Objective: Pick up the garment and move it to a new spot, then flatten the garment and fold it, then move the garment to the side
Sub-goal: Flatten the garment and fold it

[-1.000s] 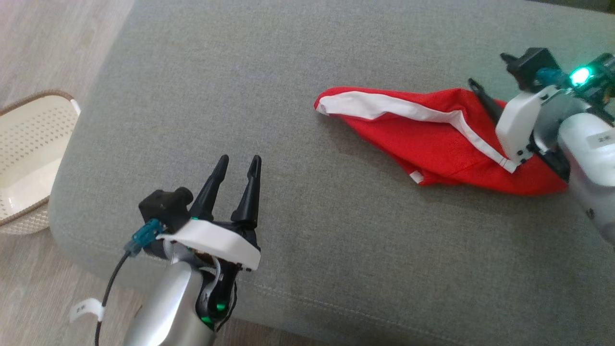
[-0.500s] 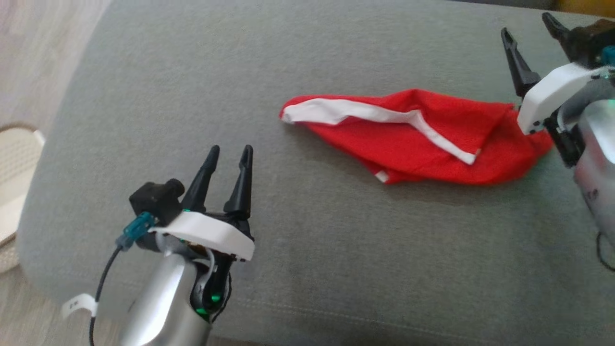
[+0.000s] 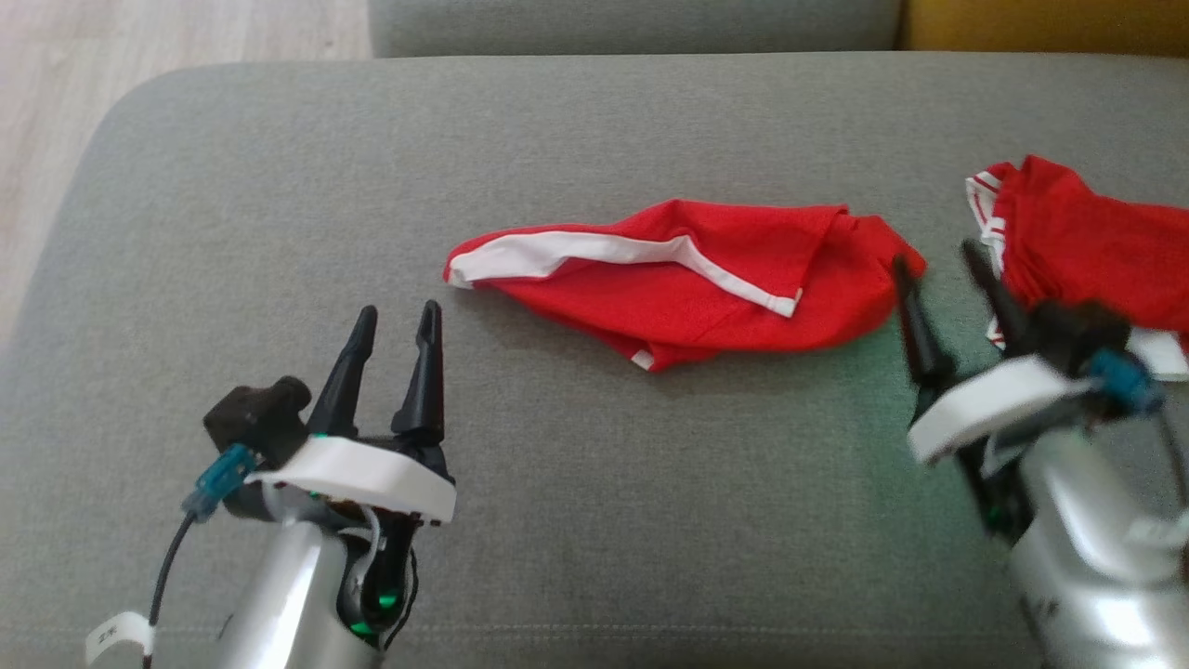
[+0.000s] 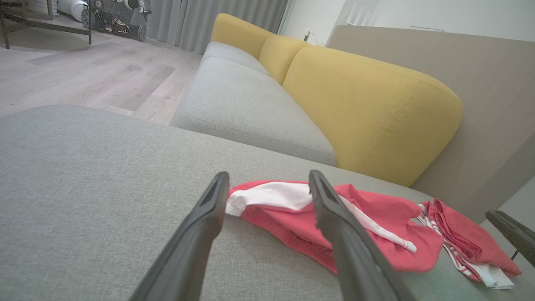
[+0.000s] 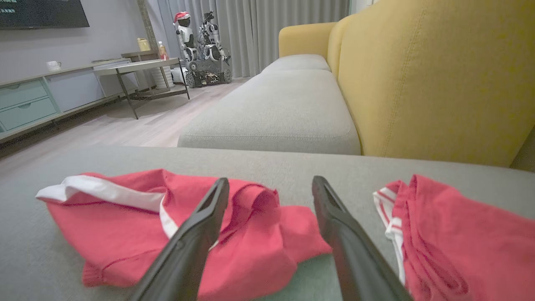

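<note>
The garment (image 3: 687, 288) is red with a white stripe. It lies crumpled on the middle of the grey cushion (image 3: 594, 520). It also shows in the left wrist view (image 4: 368, 209) and the right wrist view (image 5: 117, 221). My left gripper (image 3: 398, 311) stands open over bare cushion, short of the garment's white-striped left end (image 4: 268, 175). My right gripper (image 3: 934, 255) is open with nothing between its fingers. Its tips sit just off the garment's right end (image 5: 270, 180).
A second red garment (image 3: 1096, 242) with white striped trim lies bunched at the cushion's right (image 5: 459, 225). A yellow backrest (image 4: 368, 104) rises behind, with another grey seat (image 5: 284, 113) beyond. Wooden floor (image 3: 56, 139) lies to the left.
The head camera has swung right, so the basket left the picture and the second garment came in. My right gripper lifted off the garment's right end and now sits just beside it.
</note>
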